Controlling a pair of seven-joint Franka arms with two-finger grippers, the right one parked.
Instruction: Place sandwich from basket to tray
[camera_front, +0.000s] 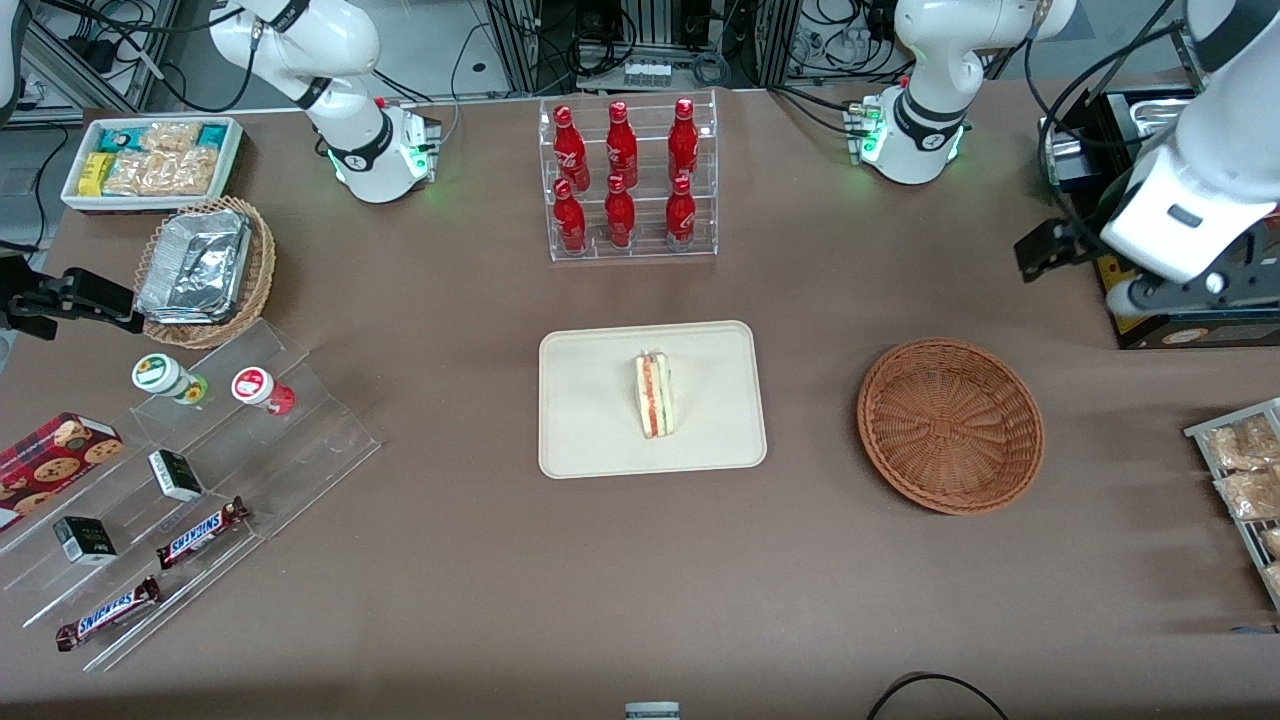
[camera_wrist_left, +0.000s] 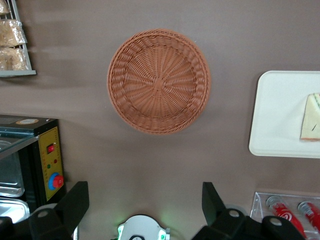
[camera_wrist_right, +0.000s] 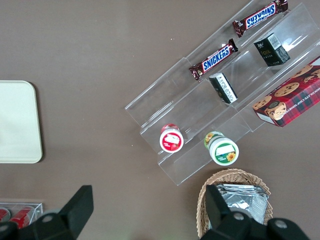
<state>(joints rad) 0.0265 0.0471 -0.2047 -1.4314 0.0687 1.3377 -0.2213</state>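
One sandwich (camera_front: 655, 394) is all this job concerns, and it already lies on the tray (camera_front: 590, 440), on its side, with the red and green filling edge turned up. The basket (camera_front: 950, 425) sits well apart from the tray, toward the working arm's end of the table, and holds nothing. The gripper (camera_wrist_left: 145, 202) hangs high over the table, farther from the front camera than the basket, fingers spread wide with nothing between them.

By the look of it, the sandwich is light, soft and easily crushed. A pinch across the two flat bread faces, near the thick middle of the wedge, should hold the layers together; squeezing at the pointed tip or on the filling edge would likely make them slide apart.

From the front you get the whole wedge and its striped filling, but the gripper's fingers are hard to read against the dark equipment. The left wrist camera shows those spread fingers (camera_wrist_left: 75, 202) plainly and looks straight down into the bare basket, yet catches only a pale corner of the sandwich.
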